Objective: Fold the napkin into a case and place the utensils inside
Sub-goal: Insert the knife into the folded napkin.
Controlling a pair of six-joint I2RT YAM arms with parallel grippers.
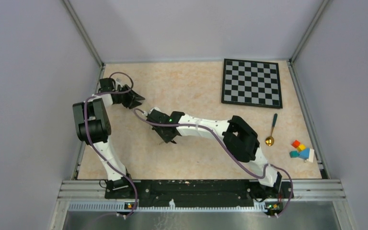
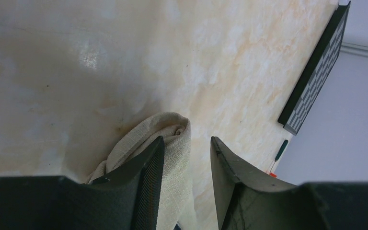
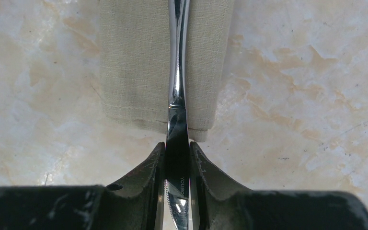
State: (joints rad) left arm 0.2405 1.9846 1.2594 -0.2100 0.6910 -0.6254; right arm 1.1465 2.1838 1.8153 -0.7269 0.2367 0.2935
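Wrist view alone: right gripper (image 3: 177, 149) clamps knife (image 3: 178, 72) over napkin (image 3: 134, 62); left gripper (image 2: 187, 141) parted.

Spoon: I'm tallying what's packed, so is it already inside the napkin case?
No, the spoon lies on the bare tabletop below the checkered board, near the coloured blocks.

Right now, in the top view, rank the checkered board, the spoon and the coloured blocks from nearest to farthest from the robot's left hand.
Measured from the left hand:
1. the checkered board, at the far right of the table.
2. the spoon, near the right edge, closer to the arm bases than the board.
3. the coloured blocks, by the right edge, beyond the spoon.
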